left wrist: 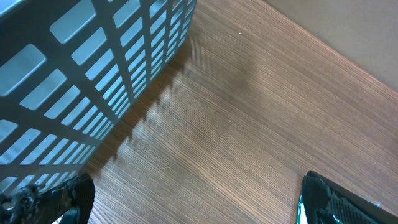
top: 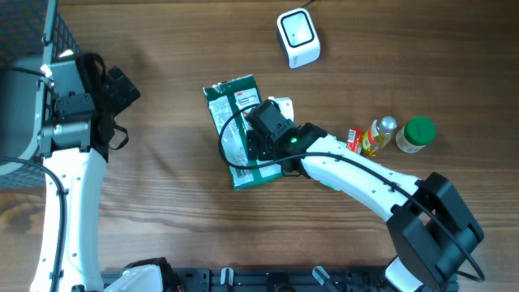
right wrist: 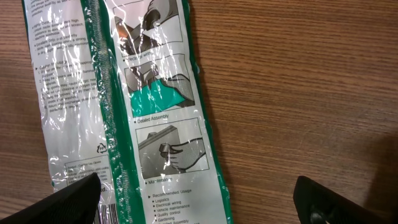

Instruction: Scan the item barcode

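The item is a green and white plastic packet [top: 233,113] lying flat on the wooden table, printed side up. The right wrist view shows it close [right wrist: 124,112], with part of its barcode [right wrist: 107,214] at the bottom edge beside the left finger. My right gripper [top: 258,138] [right wrist: 196,205] hovers over the packet's lower half, open wide and holding nothing. The white scanner [top: 298,37] stands at the back, apart from the packet. At the far left my left gripper [top: 122,89] [left wrist: 196,205] is open above bare wood.
A grey slotted basket [left wrist: 74,74] stands at the far left [top: 32,32], close to the left arm. To the right of the packet lie a yellow bottle [top: 379,135], a green-capped jar [top: 417,135] and a small red pack [top: 354,139].
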Controlling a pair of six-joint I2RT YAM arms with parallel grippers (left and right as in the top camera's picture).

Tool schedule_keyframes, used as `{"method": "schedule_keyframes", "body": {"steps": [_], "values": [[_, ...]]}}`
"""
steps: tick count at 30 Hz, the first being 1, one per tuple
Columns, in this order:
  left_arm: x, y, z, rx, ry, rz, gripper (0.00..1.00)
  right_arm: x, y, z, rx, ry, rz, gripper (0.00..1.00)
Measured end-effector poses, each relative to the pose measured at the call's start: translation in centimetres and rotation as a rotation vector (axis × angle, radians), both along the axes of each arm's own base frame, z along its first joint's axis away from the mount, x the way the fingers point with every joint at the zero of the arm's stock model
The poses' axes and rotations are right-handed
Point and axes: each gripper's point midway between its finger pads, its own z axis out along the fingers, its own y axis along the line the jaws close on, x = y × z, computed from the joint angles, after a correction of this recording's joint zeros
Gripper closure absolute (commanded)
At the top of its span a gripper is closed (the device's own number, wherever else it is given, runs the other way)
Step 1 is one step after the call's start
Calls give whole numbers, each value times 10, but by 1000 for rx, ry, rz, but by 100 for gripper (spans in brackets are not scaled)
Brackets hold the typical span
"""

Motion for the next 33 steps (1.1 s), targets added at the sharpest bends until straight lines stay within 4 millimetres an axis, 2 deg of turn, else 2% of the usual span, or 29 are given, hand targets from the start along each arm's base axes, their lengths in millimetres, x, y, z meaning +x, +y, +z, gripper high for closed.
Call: {"method": "schedule_keyframes", "body": {"steps": [33], "values": [[0,0,0,0,0,0,0,8,6,5,29,-36,-1,0]]}}
